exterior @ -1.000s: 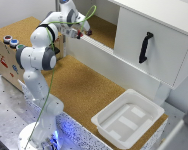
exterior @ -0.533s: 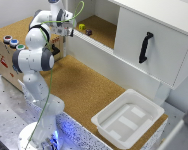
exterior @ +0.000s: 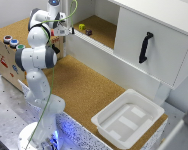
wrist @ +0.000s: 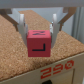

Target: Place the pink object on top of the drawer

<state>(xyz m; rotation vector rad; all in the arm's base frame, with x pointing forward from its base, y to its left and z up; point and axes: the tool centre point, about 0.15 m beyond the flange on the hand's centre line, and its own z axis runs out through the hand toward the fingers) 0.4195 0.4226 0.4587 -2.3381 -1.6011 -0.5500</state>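
Note:
In the wrist view the pink object (wrist: 40, 46), a small pinkish-red cube with a dark mark on its face, sits between my gripper's (wrist: 38, 32) two pale fingers (wrist: 21, 24), which are shut on it. It hangs above cork and a wooden edge with red print (wrist: 52, 73). In the exterior view my gripper (exterior: 59, 31) is high at the back left, just off the open end of the drawer (exterior: 144, 30), the white cabinet with a black handle (exterior: 145, 46). There the block shows only as a small red spot (exterior: 53, 34).
A yellow-green cube (exterior: 82, 26) and a dark small piece (exterior: 88, 32) lie on the cork floor inside the drawer. The wooden box with coloured buttons (exterior: 9, 47) stands at the exterior view's left. A shallow white tray (exterior: 128, 118) lies on the cork mat at front right.
My arm has swung toward the exterior view's left, away from the drawer's inside and toward the wooden box, still holding the block.

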